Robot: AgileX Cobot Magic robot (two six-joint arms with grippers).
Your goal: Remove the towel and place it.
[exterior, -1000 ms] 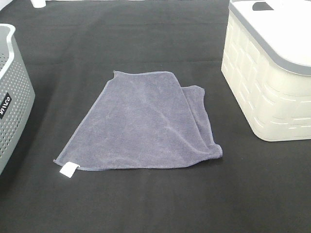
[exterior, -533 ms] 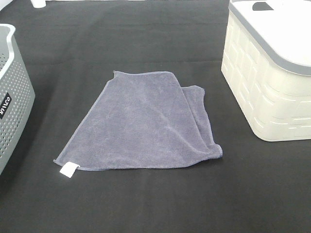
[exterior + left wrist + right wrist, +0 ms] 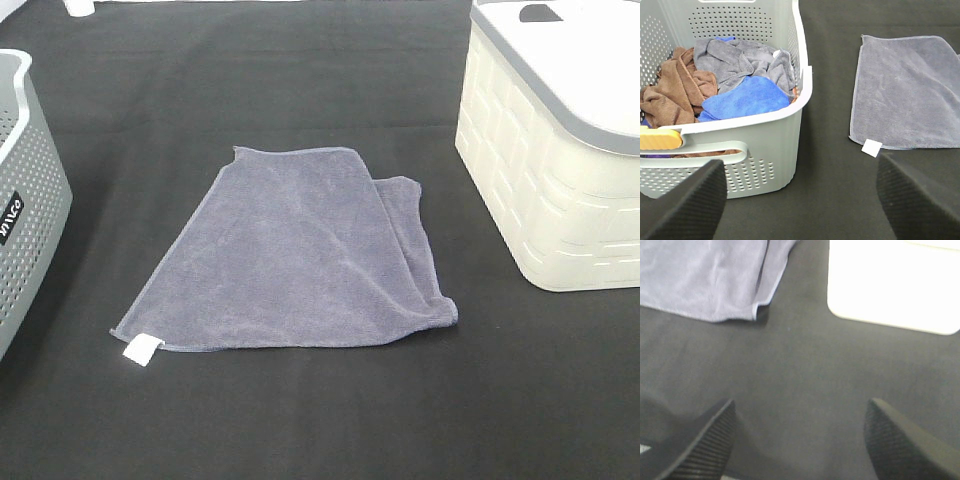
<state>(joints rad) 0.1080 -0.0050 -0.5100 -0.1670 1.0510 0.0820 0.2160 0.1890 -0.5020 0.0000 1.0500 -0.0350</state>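
The grey-purple towel (image 3: 300, 255) lies spread on the black table between the two baskets, its right side folded over and its white tag (image 3: 142, 349) at the near left corner. It also shows in the left wrist view (image 3: 907, 97) and the right wrist view (image 3: 715, 275). Neither gripper shows in the exterior high view. My left gripper (image 3: 800, 200) is open and empty, above the table between the grey basket and the towel's tag (image 3: 871, 148). My right gripper (image 3: 800, 445) is open and empty, over bare table short of the towel's folded corner.
A grey perforated basket (image 3: 25, 190) stands at the left edge; in the left wrist view its rim (image 3: 802, 75) encloses brown, blue and grey cloths. A cream basket with a grey rim (image 3: 560, 150) stands at the right, also in the right wrist view (image 3: 890, 285).
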